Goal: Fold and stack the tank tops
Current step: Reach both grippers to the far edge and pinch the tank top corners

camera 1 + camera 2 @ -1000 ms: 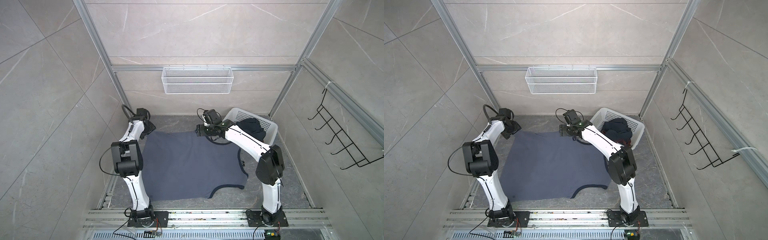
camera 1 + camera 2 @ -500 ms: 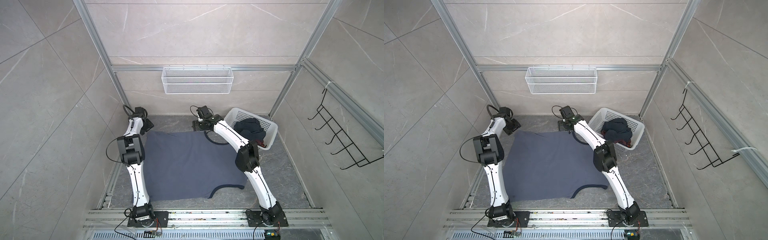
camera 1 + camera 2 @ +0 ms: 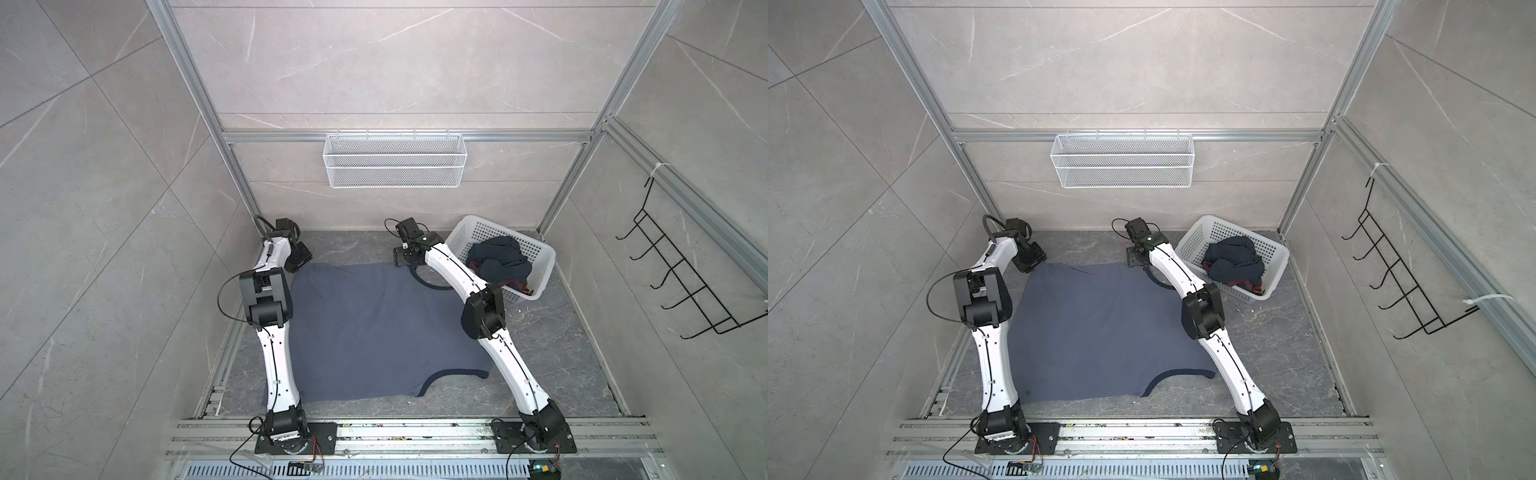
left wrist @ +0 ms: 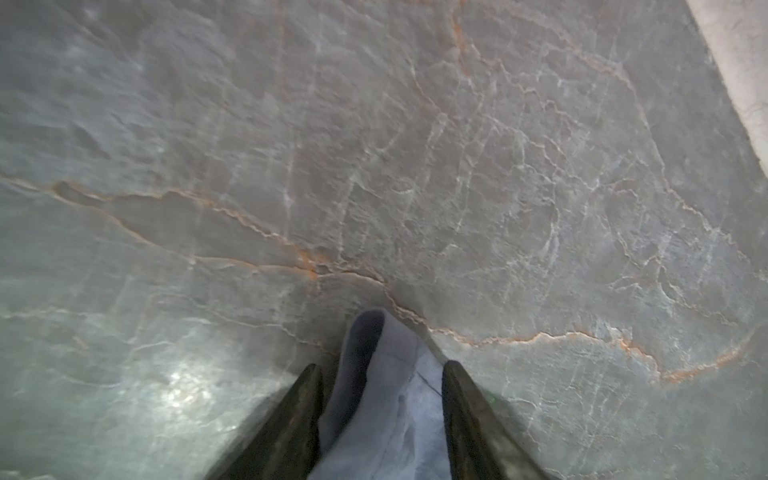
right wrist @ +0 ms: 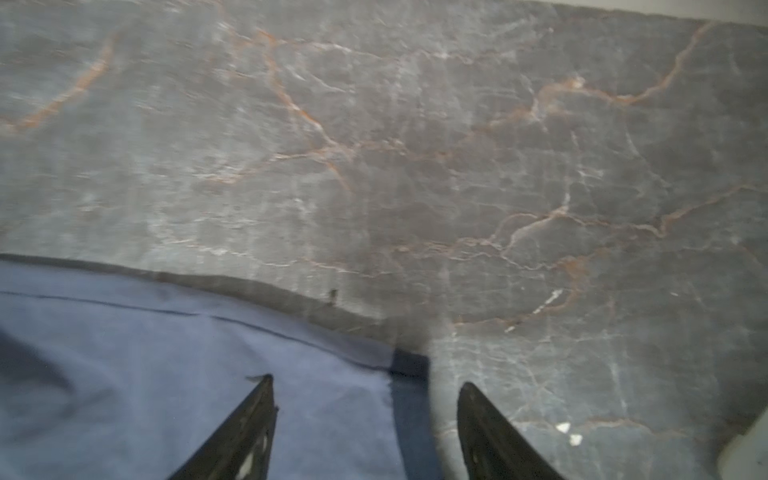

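We find the slate-blue tank top [image 3: 374, 328] spread flat on the middle of the bench [image 3: 561, 353]. The left gripper [image 4: 380, 368] straddles its far-left corner with cloth bunched between the jaws; we cannot tell whether they pinch it. The right gripper [image 5: 365, 380] stands released over the top's trimmed far edge. The navy tank top [image 3: 496, 259] lies crumpled in the basket [image 3: 486, 227] at the bench's far-right corner.

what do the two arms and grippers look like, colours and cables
The left arm and right arm have white links, bulky black joints and black base plates. A thin black cable loops beside the left elbow; a green light glows near the right wrist. The left gripper and right gripper have dark tapering fingers.
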